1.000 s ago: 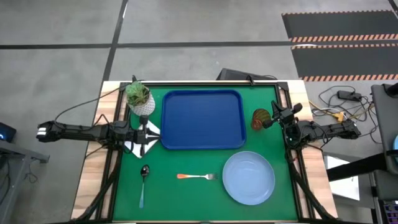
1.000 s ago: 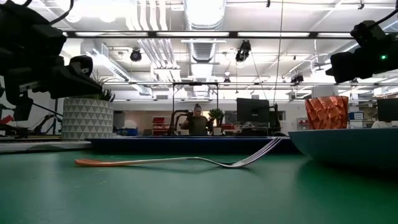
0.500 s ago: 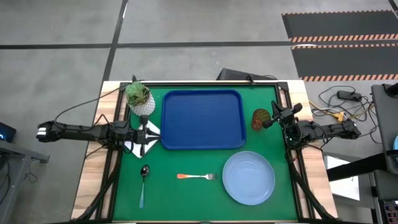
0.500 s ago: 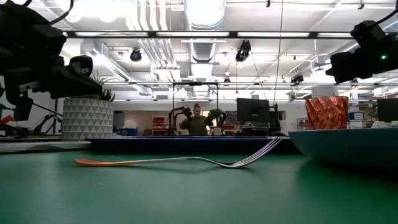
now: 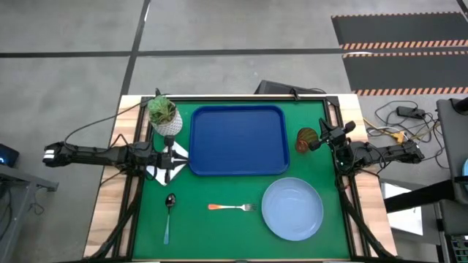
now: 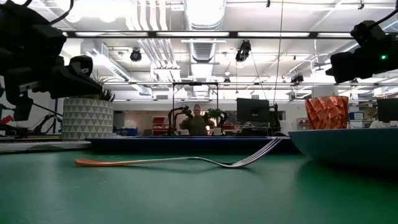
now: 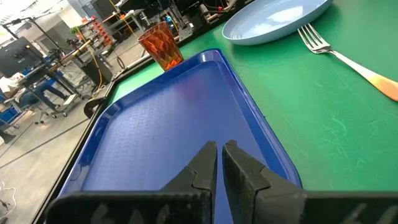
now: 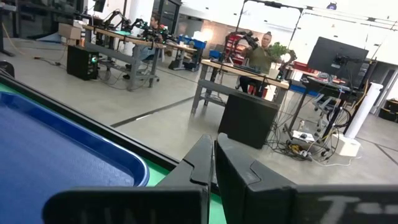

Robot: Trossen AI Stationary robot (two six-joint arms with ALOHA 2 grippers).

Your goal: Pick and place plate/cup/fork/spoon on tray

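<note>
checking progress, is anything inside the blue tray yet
Nothing: the tray shows only bare blue floor. The cup, plate, fork and spoon all lie outside on the green mat. In the left wrist view, the left claw covers a small strip of it.

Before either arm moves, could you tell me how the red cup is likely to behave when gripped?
The cup stands upright beside the tray, tall and narrow, so a sideways nudge could tip it. Its faceted, glossy wall looks like thin plastic: probably light, perhaps slippery.
</note>
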